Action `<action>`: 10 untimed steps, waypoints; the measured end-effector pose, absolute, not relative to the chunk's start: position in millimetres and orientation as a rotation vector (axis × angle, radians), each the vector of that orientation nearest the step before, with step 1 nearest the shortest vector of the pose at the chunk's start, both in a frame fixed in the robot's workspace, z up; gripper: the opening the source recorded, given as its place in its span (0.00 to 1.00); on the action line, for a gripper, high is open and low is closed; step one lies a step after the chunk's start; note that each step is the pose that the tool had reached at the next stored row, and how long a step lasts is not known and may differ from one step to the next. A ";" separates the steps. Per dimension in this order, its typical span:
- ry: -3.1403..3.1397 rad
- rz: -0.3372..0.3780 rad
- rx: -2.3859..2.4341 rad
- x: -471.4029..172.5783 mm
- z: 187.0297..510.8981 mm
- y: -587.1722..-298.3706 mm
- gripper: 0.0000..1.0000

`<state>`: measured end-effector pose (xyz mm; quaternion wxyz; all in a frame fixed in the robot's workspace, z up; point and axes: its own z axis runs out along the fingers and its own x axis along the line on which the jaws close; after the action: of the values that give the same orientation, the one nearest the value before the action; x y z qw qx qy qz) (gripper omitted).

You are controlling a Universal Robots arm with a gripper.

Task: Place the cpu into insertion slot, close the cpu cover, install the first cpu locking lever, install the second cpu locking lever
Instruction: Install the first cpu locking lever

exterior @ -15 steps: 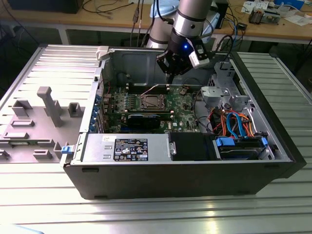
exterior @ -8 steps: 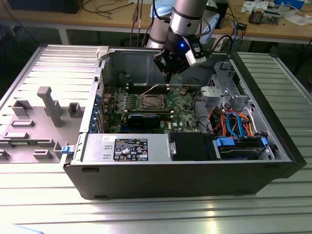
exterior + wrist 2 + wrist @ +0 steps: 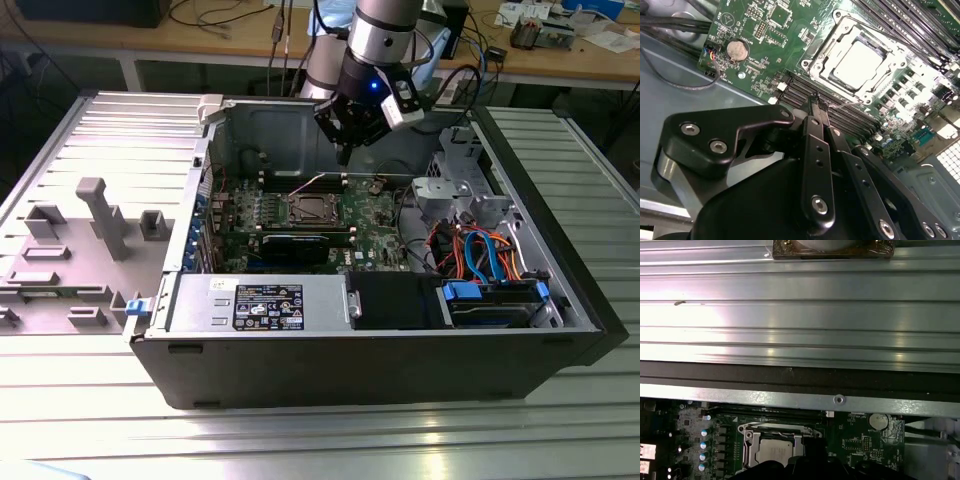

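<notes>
**cpu seated, cover down, claw above the socket**

my claw (image 3: pixel 816 102) hangs over the motherboard (image 3: pixel 760 45) inside the open pc case (image 3: pixel 560 330), fingers pressed together with nothing between them. in the second wrist view the tips sit above the memory slots (image 3: pixel 850 120), just beside the insertion slot (image 3: pixel 855 62), not touching it as far as i can tell.

the cpu (image 3: pixel 858 64) is in the slot, silvery top showing through the cut-out of the cpu cover (image 3: pixel 837 37), which looks folded flat over it. same picture in the first wrist view: cpu (image 3: pixel 774 450) framed by the cover (image 3: pixel 772 431). in the exterior view the socket (image 3: pixel 310 208) sits mid-board, below and toward that view's left of my claw (image 3: pixel 343 158).

my read: placing and cover look done, lever work is the step in hand. can't make out either lever's state, the wire arms blend into the frame.

doing it well:
- fingers together as a single pusher, tip on the lever's bent end, not on the cover or cpu lid
- push down, then sideways under the retaining tab; judge it latched only when it sits flush
- stay clear of the memory slots and the coin cell (image 3: pixel 737 49)
- cover must be fully flat first, else the lever binds
</notes>
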<state>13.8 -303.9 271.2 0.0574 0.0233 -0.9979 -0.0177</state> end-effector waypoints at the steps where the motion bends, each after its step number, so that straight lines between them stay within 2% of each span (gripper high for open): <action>1: -3.025 -0.054 0.070 13.6 271.2 -303.9 0.11; 5: -3.026 -0.053 0.071 6.6 271.3 -303.9 0.11; 8: -3.029 -0.053 0.071 -29.7 271.3 -303.9 0.11; 10: -3.029 -0.053 0.071 -32.0 271.2 -303.9 0.11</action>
<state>-32.0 -303.9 271.2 0.0556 0.0233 -0.9980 -0.0176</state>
